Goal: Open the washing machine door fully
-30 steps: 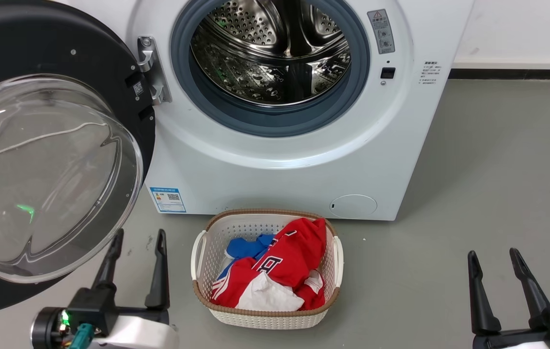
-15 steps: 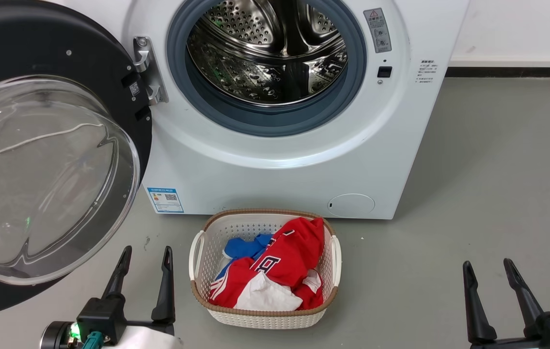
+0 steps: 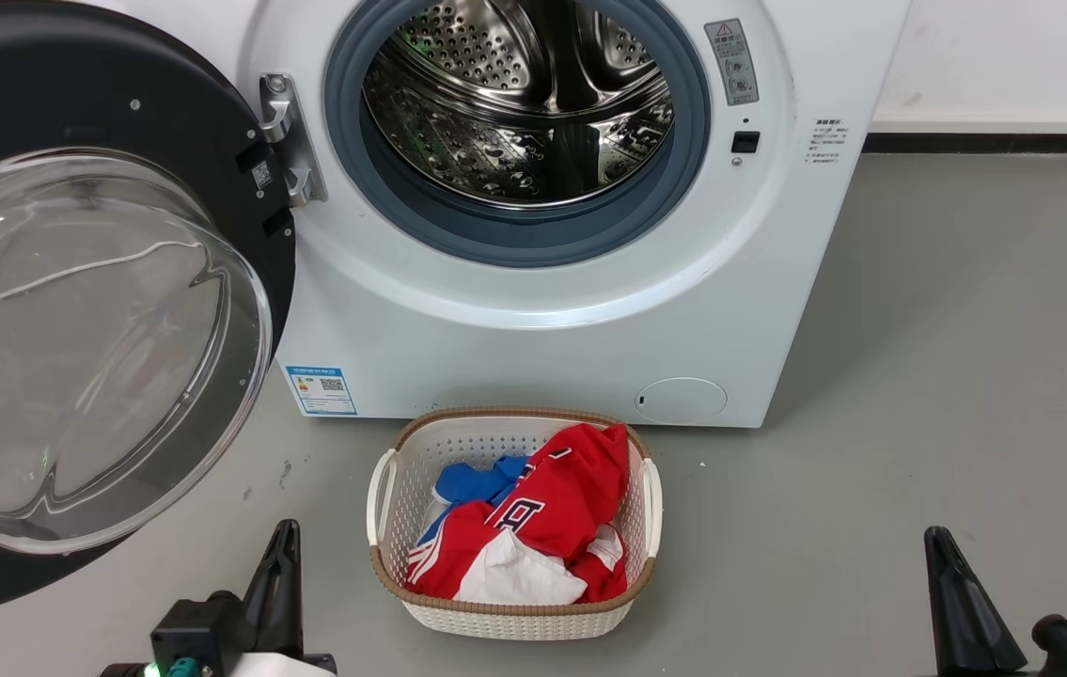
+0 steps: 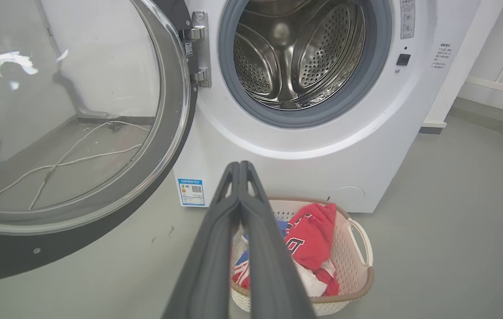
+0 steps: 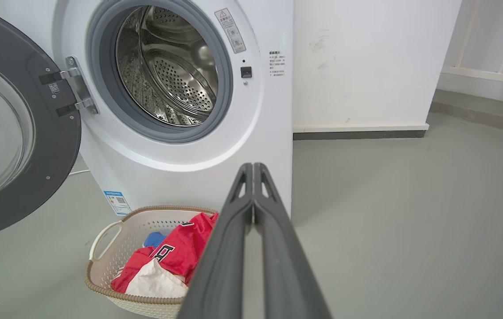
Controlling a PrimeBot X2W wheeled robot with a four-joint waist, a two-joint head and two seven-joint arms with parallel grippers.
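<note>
The washing machine door (image 3: 166,122), a black disc with a clear glass bowl (image 3: 91,348), stands swung far out to the left on its metal hinge (image 3: 284,141). The steel drum (image 3: 524,103) lies exposed. The door also shows in the left wrist view (image 4: 78,239) and in the right wrist view (image 5: 56,146). My left gripper (image 3: 284,541) sits low at the bottom left, below the door and apart from it, shut on nothing (image 4: 239,166). My right gripper (image 3: 939,541) is at the bottom right over bare floor, also shut and holding nothing (image 5: 253,166).
A white wicker-rimmed basket (image 3: 514,414) with red, blue and white clothes sits on the grey floor in front of the white washing machine (image 3: 542,320). A white wall (image 5: 366,66) stands to the machine's right. A thin white cable (image 4: 78,150) lies behind the door.
Both grippers have gone from open to shut and have sunk toward the bottom edge of the head view. The door has kept its wide-open position.
</note>
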